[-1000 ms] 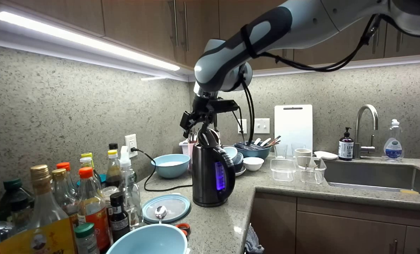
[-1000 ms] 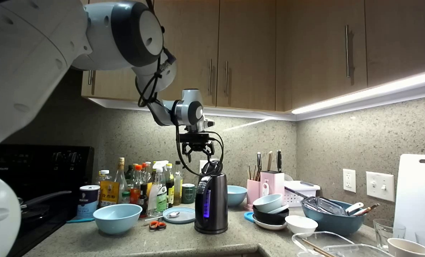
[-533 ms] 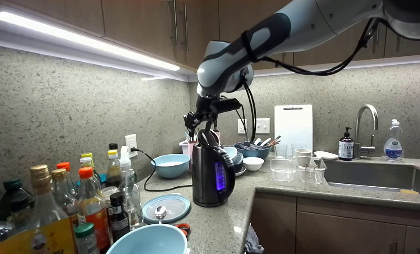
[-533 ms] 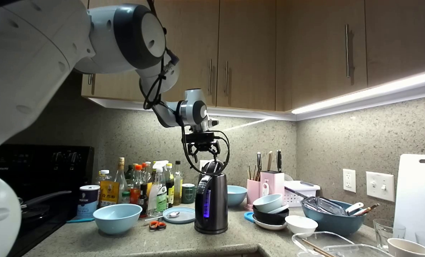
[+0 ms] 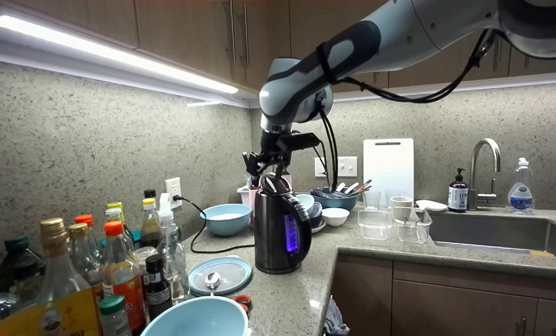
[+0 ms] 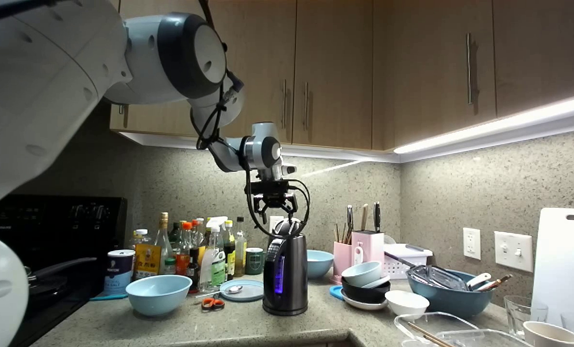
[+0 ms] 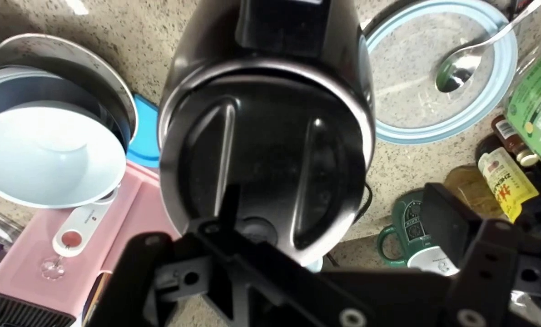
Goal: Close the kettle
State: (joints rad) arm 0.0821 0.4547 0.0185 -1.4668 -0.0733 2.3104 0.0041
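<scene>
Beneath the black two-fingered gripper [image 6: 277, 217], on the speckled stone countertop [image 6: 219, 325], we find the tall, dark, glossy cylindrical kettle [image 6: 289, 279] upright, long axis vertical, its round dark hinged lid [image 7: 270, 150] tilted up rather than seated. We note the slim black fingers [image 7: 229, 206] spread apart and pinching nothing; in the wrist view one overlaps the lid near the edge opposite the black side handle [image 7: 284, 27], contact unconfirmed. Closing, we judge, calls for a downward push on that raised edge.
</scene>
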